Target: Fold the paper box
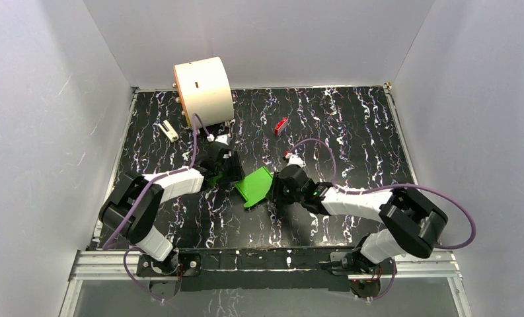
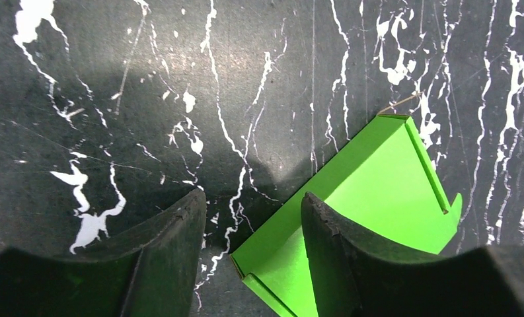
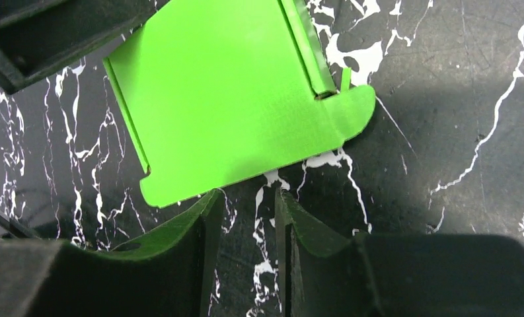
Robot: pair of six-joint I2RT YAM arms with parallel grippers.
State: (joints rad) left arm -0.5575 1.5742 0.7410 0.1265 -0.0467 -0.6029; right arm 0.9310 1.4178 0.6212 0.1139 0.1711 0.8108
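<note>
The paper box point(image 1: 254, 185) lies mid-bench between my two arms, a mostly formed green box; its walls stand and its lid panel is folded over the top, and a rounded tab sticks out flat. I'd judge the folding well along, with the lid's end flap and tabs left to tuck in. The left gripper point(image 2: 252, 205) has its jaws spread, one finger over the box's corner and the other over the bare bench point(image 1: 351, 132). The right gripper point(image 3: 247, 198) has jaws narrowly parted, holding nothing, just off the near edge.
</note>
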